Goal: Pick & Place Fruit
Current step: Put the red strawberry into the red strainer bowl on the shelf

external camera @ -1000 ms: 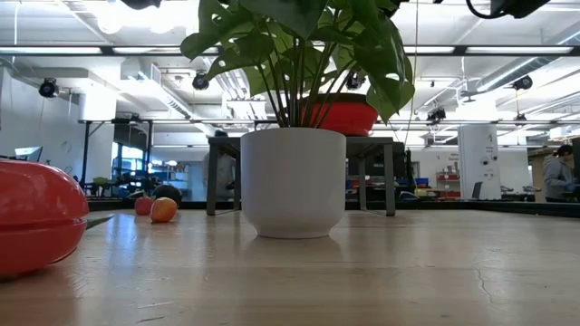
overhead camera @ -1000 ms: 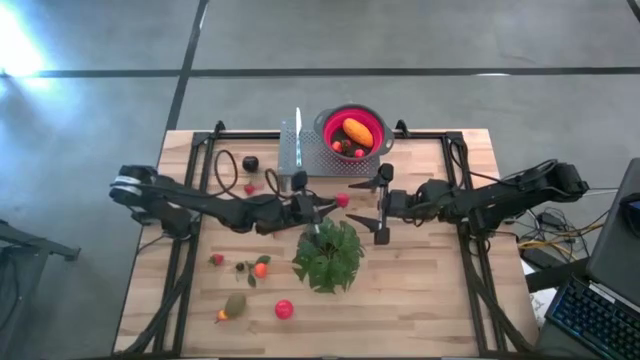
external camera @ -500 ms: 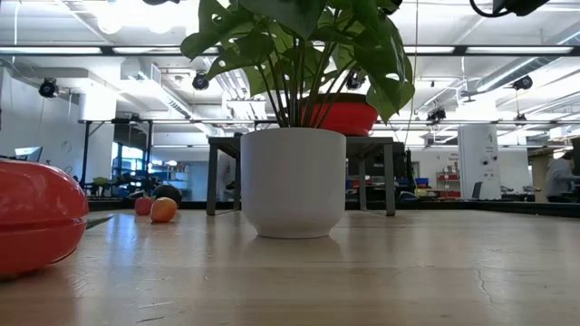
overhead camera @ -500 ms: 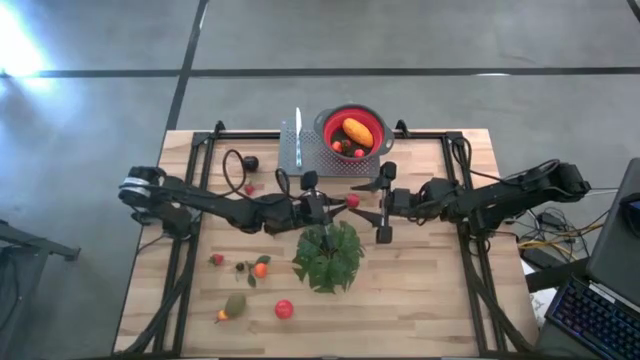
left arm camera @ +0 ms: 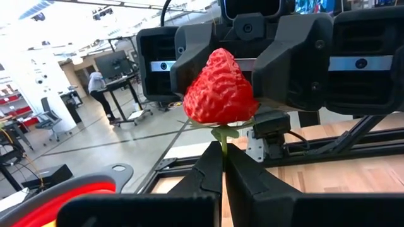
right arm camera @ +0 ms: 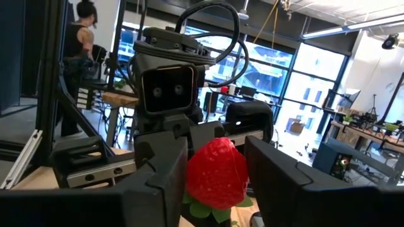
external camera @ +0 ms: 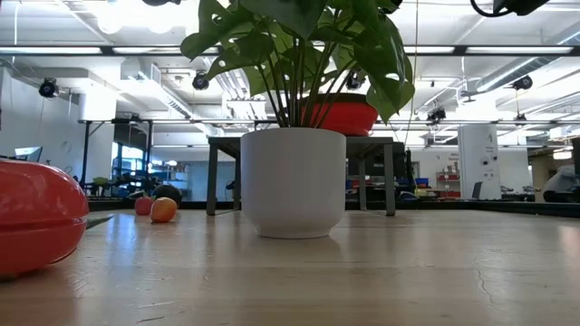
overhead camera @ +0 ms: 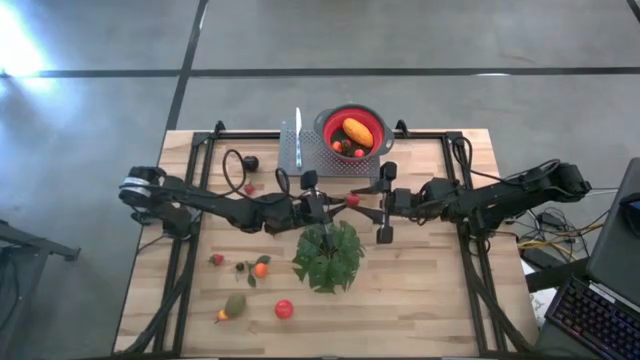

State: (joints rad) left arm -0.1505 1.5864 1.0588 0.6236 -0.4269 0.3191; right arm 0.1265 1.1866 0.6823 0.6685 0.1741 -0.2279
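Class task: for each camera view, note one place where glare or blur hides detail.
High view: glare whitens the floor at the upper left. Low view: the red fruit nearest the lens is soft. Left wrist view: the strawberry is crisp; the room behind washes out.

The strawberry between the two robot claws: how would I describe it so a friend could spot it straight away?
Start at the leafy potted plant in the middle of the wooden table. Just behind it, toward the red colander bowl, the two arms meet, and the strawberry hangs in the air between the left gripper and the right gripper. Every other loose fruit lies on the table; this one is held aloft by its green stem.
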